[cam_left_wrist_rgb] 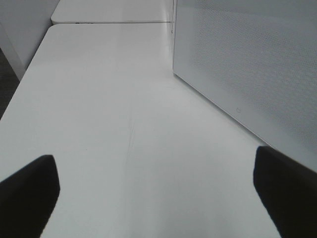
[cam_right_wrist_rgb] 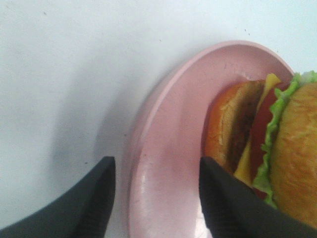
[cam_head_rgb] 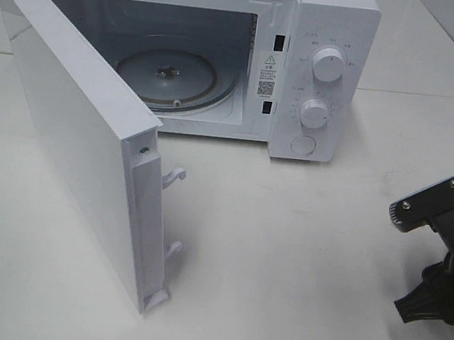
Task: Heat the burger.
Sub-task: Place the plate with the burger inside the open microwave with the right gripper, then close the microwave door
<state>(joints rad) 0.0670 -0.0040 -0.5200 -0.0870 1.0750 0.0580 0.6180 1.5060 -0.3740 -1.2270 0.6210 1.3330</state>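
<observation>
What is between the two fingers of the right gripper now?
In the right wrist view, the rim of the pink plate lies between the right gripper's fingers; the burger sits on the plate beyond one finger.

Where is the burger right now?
The burger shows only in the right wrist view, sitting on the pink plate, right beside the right end effector, whose fingers straddle the plate's rim. The high camera doesn't show it.
</observation>
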